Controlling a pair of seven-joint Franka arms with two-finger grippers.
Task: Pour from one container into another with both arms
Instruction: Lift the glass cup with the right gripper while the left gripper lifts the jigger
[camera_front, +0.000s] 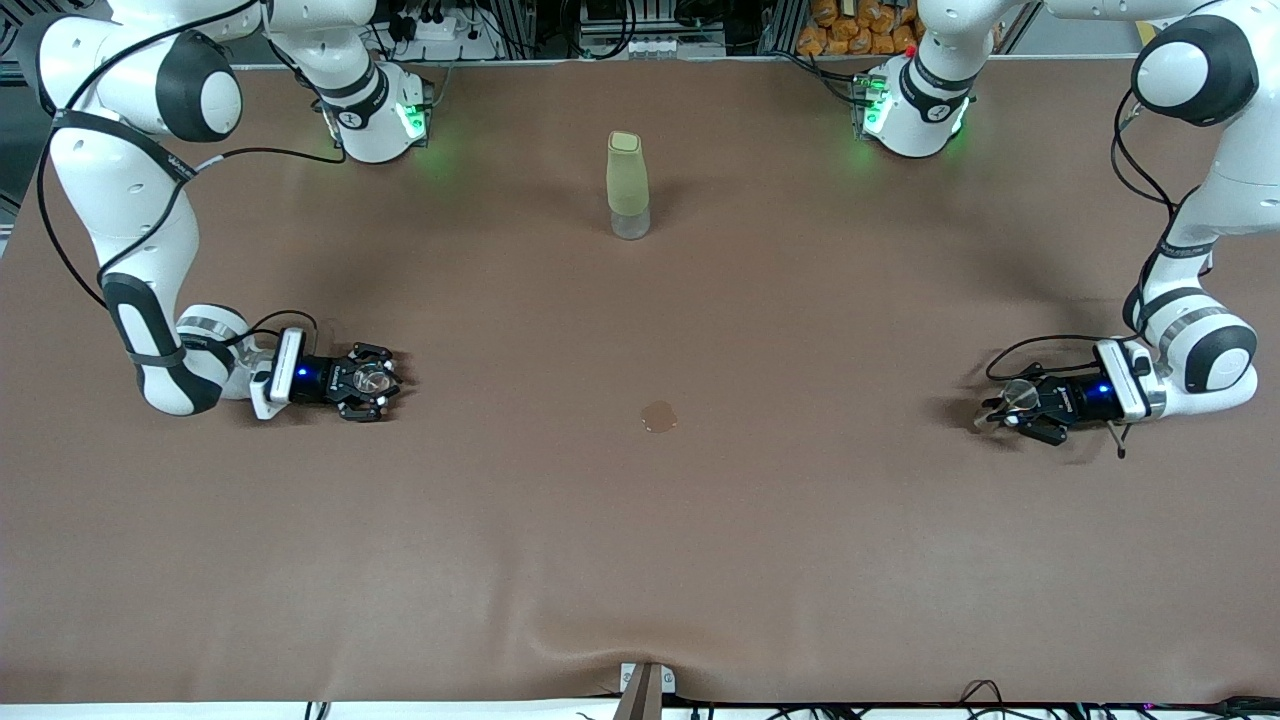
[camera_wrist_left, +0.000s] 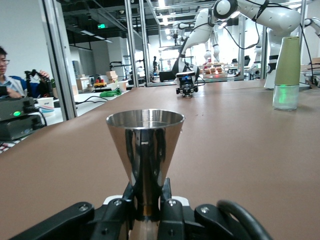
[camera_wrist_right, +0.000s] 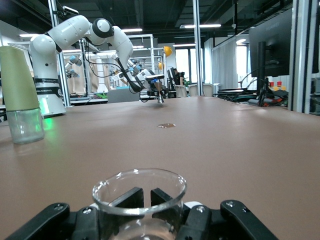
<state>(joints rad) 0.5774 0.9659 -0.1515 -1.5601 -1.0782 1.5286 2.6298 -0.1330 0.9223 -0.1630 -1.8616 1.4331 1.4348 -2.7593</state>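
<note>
Table (camera_front: 640, 560): brown mat over the whole work surface; my two bases stand along its edge farthest from the front camera.
Left arm (camera_front: 1200, 250): white, black-banded, bent down to the mat at its own end of the table; upper links cut off by the frame.
Right arm (camera_front: 120, 200): same build, lowered at its own end of the table.
Bottle (camera_front: 628, 185): pale green sleeve over a clear base, upright at mid-table, nearer my bases than both cups; well apart from either gripper.
Left gripper (camera_front: 1005, 408): my jaws are drawn in tight on the narrow waist of a steel jigger (camera_wrist_left: 145, 150); its upper cone stands upright above my fingers (camera_wrist_left: 170, 212), its lower cone is hidden.
Right gripper (camera_front: 372, 380): my jaws are closed against a clear glass cup (camera_wrist_right: 139, 192); its rim shows, its base is cut off.
Contents: I cannot tell whether either vessel holds anything.
Disc (camera_front: 659, 416): small, flat, brownish, on the mat between my grippers; its nature is hard to make out.
</note>
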